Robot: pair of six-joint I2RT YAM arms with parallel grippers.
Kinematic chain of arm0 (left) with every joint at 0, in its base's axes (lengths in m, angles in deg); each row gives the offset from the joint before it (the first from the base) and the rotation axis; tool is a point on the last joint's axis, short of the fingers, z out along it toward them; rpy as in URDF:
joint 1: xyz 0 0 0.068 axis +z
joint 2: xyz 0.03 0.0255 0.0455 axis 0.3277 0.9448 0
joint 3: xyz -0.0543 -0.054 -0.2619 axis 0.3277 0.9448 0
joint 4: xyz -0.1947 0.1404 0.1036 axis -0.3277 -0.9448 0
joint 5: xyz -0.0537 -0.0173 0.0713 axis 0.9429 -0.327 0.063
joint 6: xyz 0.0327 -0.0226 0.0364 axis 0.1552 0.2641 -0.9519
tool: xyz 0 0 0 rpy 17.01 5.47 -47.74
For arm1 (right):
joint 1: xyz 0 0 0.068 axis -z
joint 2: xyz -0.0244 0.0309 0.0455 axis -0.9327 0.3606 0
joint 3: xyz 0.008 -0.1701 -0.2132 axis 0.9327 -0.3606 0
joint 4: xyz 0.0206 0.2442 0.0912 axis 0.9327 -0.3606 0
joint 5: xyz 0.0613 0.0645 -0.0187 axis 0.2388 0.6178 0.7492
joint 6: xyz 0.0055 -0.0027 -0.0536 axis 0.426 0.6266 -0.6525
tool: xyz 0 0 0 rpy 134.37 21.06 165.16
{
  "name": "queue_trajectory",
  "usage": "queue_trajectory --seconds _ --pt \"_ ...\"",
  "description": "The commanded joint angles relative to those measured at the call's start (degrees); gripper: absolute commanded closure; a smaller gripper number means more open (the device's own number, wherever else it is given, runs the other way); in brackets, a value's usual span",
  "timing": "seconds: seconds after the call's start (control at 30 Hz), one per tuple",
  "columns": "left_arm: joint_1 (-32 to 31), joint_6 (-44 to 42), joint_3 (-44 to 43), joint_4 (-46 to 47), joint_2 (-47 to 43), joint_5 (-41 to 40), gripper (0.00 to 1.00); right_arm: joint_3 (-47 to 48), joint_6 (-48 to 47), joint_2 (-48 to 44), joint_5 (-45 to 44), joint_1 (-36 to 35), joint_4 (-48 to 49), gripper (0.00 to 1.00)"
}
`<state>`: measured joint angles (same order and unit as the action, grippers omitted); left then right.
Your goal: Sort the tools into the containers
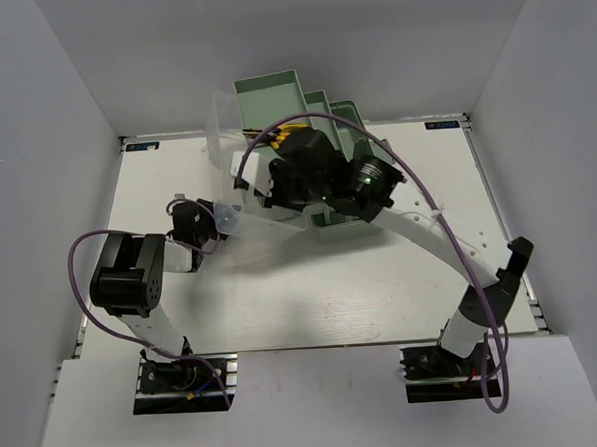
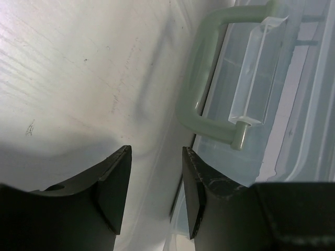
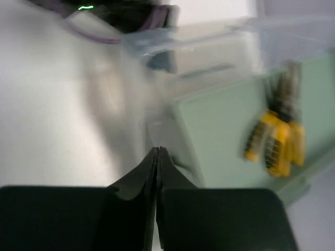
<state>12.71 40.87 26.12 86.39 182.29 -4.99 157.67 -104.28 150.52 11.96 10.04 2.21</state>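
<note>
White tabletop (image 1: 283, 304) - matte, sitting inside a plain white enclosure: left wall (image 1: 47, 197), back wall (image 1: 389, 38), right wall (image 1: 566, 169). Small blue label (image 1: 139, 145) at the far-left corner of the top, another blue label (image 1: 444, 125) at the far-right corner. White ledge (image 1: 318, 403) runs along the near edge. Close up, the tabletop shows fine scratches and a small scuff (image 2: 30, 127) - otherwise just soft shadows.

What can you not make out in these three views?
Top view: the right arm hides the middle trays of the toolbox.
Right wrist view: blur; the yellow pliers could be one pair or two.
Left wrist view: the lid and handle fill its right side; trays out of frame.
</note>
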Motion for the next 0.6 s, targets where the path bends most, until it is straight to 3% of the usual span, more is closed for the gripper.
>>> queue_trajectory --seconds 0.0,0.03,0.1,0.13,0.17,0.2,0.3,0.37,0.4,0.47,0.5,0.57 --pt "0.0 -1.0 -3.4 0.5 -1.9 1.8 0.46 -3.7 1.5 -5.6 -23.9 1.8 14.4 1.00" --pt "0.0 -1.0 -3.4 -0.3 -1.9 1.8 0.46 -5.4 0.6 -6.4 -30.6 3.7 18.4 1.00" --pt "0.0 -1.5 -4.7 -0.8 -2.5 1.8 0.46 -9.6 -0.7 -7.3 -35.0 8.8 26.6 1.00" --pt "0.0 -1.5 -5.2 -1.8 -2.5 1.8 0.46 -10.2 2.1 -7.0 -34.7 14.8 26.6 0.93" --pt "0.0 -1.5 -5.2 -2.5 -3.2 2.4 0.46 -10.8 4.8 -6.9 -34.3 16.6 25.5 0.78" --pt "0.0 -2.2 -6.7 -3.2 -3.2 2.4 0.46 -12.2 6.0 -6.8 -34.1 18.4 24.8 0.72" --pt "0.0 -2.7 -9.0 -6.0 -4.4 2.4 0.46 -18.9 8.2 -6.7 -34.1 27.5 30.3 0.68" --pt "0.0 -3.4 -10.1 -7.2 -5.2 2.4 0.46 -20.9 9.5 -4.0 -30.9 35.3 29.7 0.81" --pt "0.0 -4.0 -11.3 -8.3 -5.9 2.4 0.46 -20.4 13.6 -1.2 -29.0 39.1 25.7 1.00" --pt "0.0 -4.1 -12.6 -9.5 -5.9 3.0 0.46 -17.6 16.1 1.6 -21.3 44.6 18.8 1.00" --pt "0.0 -4.1 -13.8 -10.2 -6.4 3.0 0.46 -17.5 17.6 4.5 -13.3 45.2 16.2 1.00" --pt "0.0 -4.7 -14.8 -11.4 -6.4 3.0 0.46 -21.1 17.8 5.2 -10.1 46.4 17.9 1.00"
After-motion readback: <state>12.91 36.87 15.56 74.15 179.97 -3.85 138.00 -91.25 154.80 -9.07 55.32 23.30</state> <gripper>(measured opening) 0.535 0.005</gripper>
